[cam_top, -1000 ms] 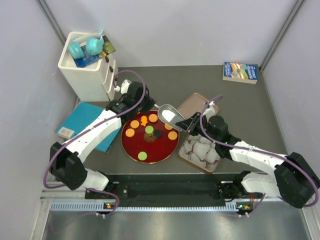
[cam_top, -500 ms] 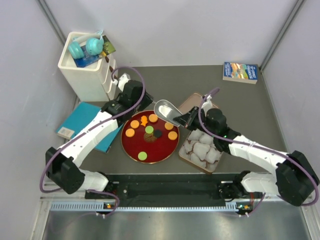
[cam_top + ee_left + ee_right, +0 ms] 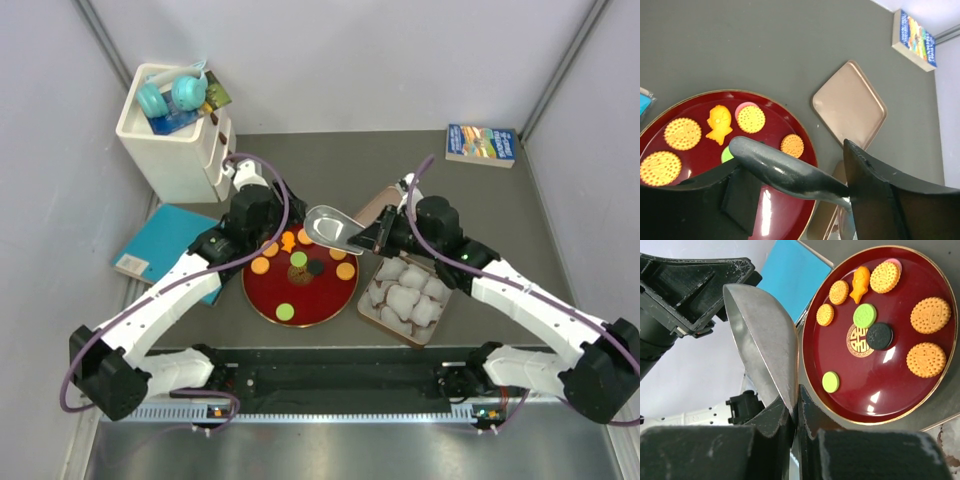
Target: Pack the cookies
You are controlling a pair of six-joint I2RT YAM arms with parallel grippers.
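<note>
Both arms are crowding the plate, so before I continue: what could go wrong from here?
1. The silver metal scoop is pinched only at the front edge of its bowl by the right gripper; it could twist or slip.
2. The left gripper, open, sits close to the scoop, so a bump may knock it loose.
3. The flat round cookies may slide across the glossy dark-red round plate instead of loading.

Small flat round cookies (image 3: 925,360), mostly dotted orange discs, lie flat and apart on a dark-red round plate (image 3: 900,390). Two green discs (image 3: 864,315), one black disc (image 3: 879,336) near centre, one pink disc (image 3: 895,262) partly under an orange one, one orange fish-shaped piece (image 3: 860,279).
</note>
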